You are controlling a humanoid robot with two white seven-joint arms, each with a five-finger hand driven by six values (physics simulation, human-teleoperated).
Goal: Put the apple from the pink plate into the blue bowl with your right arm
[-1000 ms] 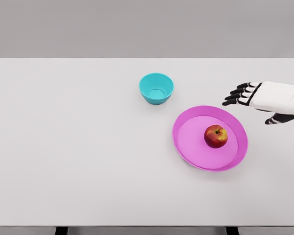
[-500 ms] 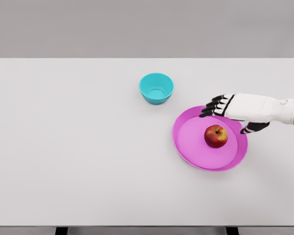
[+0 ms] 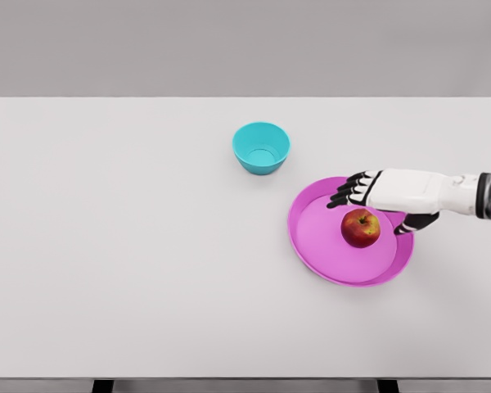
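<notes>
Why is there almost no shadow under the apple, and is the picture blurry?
Head view: soft, even light, so the apple on the pink plate casts only a faint shadow; no glare; right hand and blue bowl look slightly soft-edged.

Right hand [image 3: 390,194] hovers open just behind the apple [image 3: 360,228] on the pink plate [image 3: 319,258]; blue bowl [image 3: 261,148] apart

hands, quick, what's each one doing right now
Right hand: open, fingers spread above the apple on the pink plate, holding nothing.
Left hand: not in view.
</notes>
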